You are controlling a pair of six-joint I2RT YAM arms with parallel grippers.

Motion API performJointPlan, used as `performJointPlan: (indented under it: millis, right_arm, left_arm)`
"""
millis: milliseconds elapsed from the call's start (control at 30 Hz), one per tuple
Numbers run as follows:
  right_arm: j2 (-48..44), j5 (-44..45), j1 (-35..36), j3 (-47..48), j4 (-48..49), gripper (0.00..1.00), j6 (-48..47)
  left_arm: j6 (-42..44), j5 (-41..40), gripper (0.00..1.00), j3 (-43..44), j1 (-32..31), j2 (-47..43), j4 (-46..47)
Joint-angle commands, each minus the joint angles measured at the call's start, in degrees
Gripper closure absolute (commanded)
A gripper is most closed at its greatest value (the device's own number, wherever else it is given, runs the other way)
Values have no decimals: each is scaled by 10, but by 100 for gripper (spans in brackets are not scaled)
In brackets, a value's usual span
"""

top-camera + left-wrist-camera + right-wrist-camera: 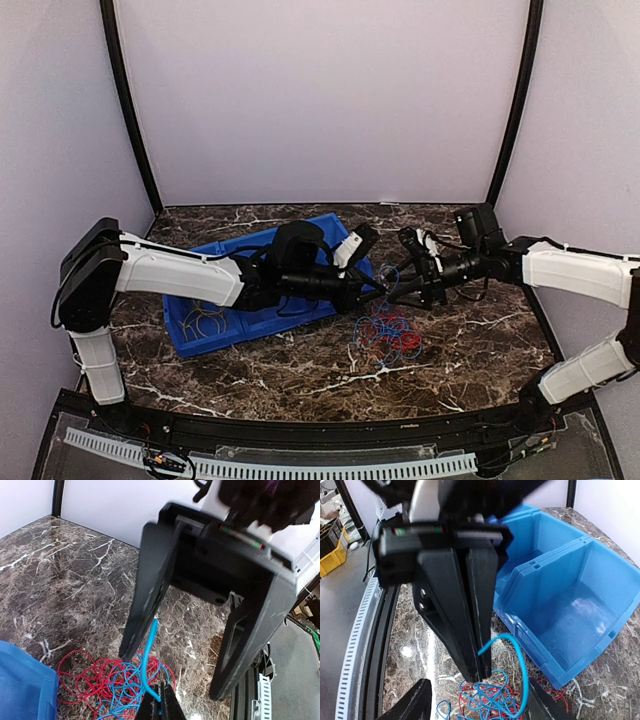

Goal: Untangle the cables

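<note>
A tangle of red and blue cables [388, 335] lies on the marble table, right of the blue bin. My left gripper [372, 288] is above it, shut on the end of the blue cable [148, 650]; its closed fingertips show in the left wrist view [161, 694]. The blue cable [522, 665] arcs up from the red cable [75, 672] coils. My right gripper [395, 278] faces the left one, open and empty. In the right wrist view [479, 687] its fingers [410, 705] stand wide on either side of the held strand. Yellow-tan cables [205, 320] lie in the bin.
The blue bin [300, 240] has three compartments and stands at centre left; its near corner shows in the right wrist view [580, 615] and the left wrist view [20, 680]. A black rail [300, 430] edges the table's front. White walls enclose the back and sides.
</note>
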Motion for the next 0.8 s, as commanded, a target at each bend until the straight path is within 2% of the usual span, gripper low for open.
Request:
performJointPlan:
  millis: [0, 200, 267, 367, 533, 633, 767]
  right_arm:
    - [69, -14, 13, 5, 21, 36, 12]
    - [151, 26, 49, 11, 49, 35, 33]
    - [172, 27, 55, 11, 54, 41, 43]
    - [191, 28, 55, 8, 53, 60, 49]
    - [217, 29, 56, 23, 40, 81, 57]
    - [242, 37, 56, 43, 15, 88, 57]
    - [257, 56, 56, 53, -1, 92, 61]
  left_arm:
    - [-23, -54, 100, -20, -3, -89, 21]
    - [-56, -100, 100, -55, -4, -143, 31]
    - [-55, -116, 100, -70, -6, -164, 37]
    - [-53, -147, 100, -93, -12, -218, 45]
    - [-31, -191, 100, -98, -18, -305, 22]
    - [-8, -210, 100, -72, -20, -339, -15]
    - [28, -250, 100, -3, -21, -382, -83]
